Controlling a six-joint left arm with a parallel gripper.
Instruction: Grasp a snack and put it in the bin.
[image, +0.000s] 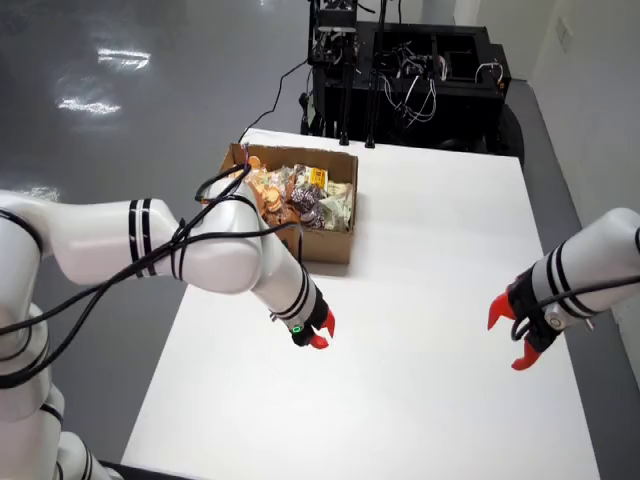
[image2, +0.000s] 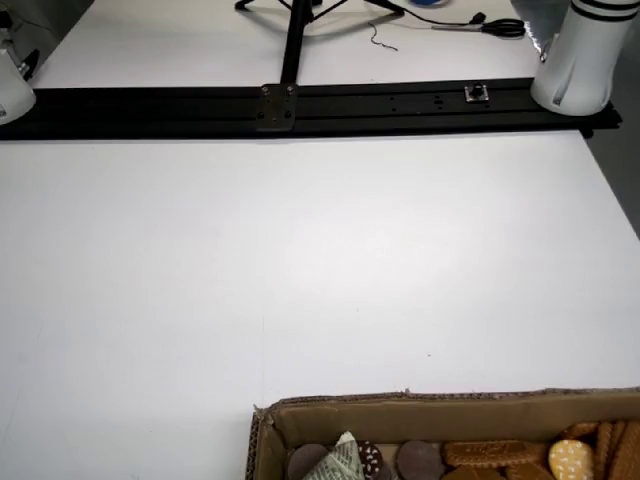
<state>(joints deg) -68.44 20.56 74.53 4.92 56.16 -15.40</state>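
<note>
In the view from above, the left arm's red claw (image: 320, 332) hangs over the white counter (image: 430, 300), its spread unreadable, while snacks (image: 300, 198) fill the cardboard box (image: 325, 243), half hidden.

In the view from above, the left white arm reaches low over the worktop (image: 420, 300), its red gripper (image: 320, 334) near the box (image: 300, 205); whether the jaws are apart is unclear. The right arm's gripper (image: 515, 335) hangs open.

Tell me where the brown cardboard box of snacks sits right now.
In the view from above, the brown cardboard box sits near the far left corner of the white table, just beyond the left arm's red-tipped gripper.
</note>
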